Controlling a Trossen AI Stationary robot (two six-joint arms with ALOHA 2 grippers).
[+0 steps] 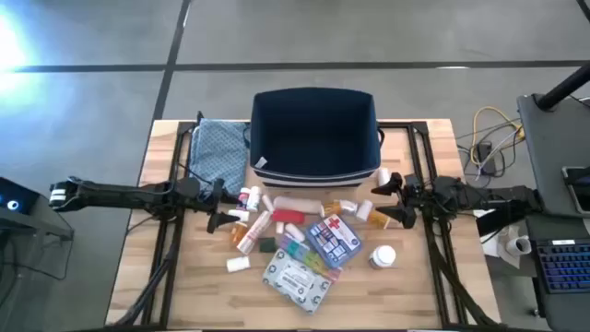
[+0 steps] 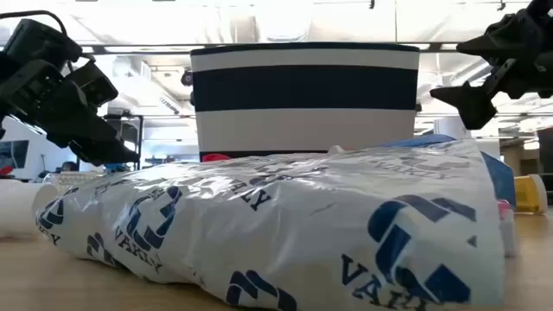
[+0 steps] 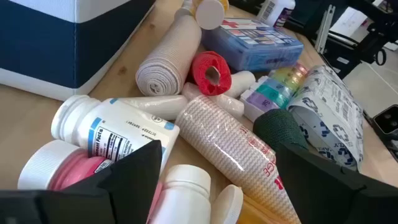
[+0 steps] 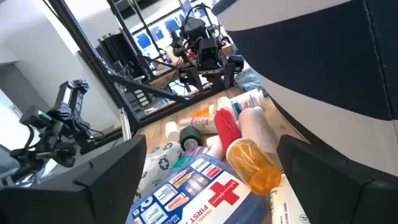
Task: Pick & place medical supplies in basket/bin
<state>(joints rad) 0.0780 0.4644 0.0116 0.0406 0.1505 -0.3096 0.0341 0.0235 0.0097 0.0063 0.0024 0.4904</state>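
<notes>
The medical supplies (image 1: 295, 242) lie in a heap on the table in front of the navy-blue bin (image 1: 315, 134). Among them are a blue red-cross pouch (image 1: 334, 237), a grey-white packet (image 1: 297, 277), a pill organiser (image 3: 280, 87), white bottles (image 3: 112, 130), rolled bandages (image 3: 165, 68) and an orange pill bottle (image 4: 252, 163). My left gripper (image 1: 221, 209) hangs open at the heap's left end, over the white bottles (image 3: 224, 180). My right gripper (image 1: 385, 200) hangs open at the heap's right end, above the orange bottle and the pouch (image 4: 221, 180). Both are raised off the table in the low view: the left (image 2: 86, 112) and the right (image 2: 484, 82).
A blue patterned cloth (image 1: 219, 152) lies left of the bin. A white bottle (image 1: 383, 255) stands apart at the heap's right. Black frame rails (image 1: 166, 231) run along both table sides. Cables and a keyboard (image 1: 562, 267) sit beyond the right edge.
</notes>
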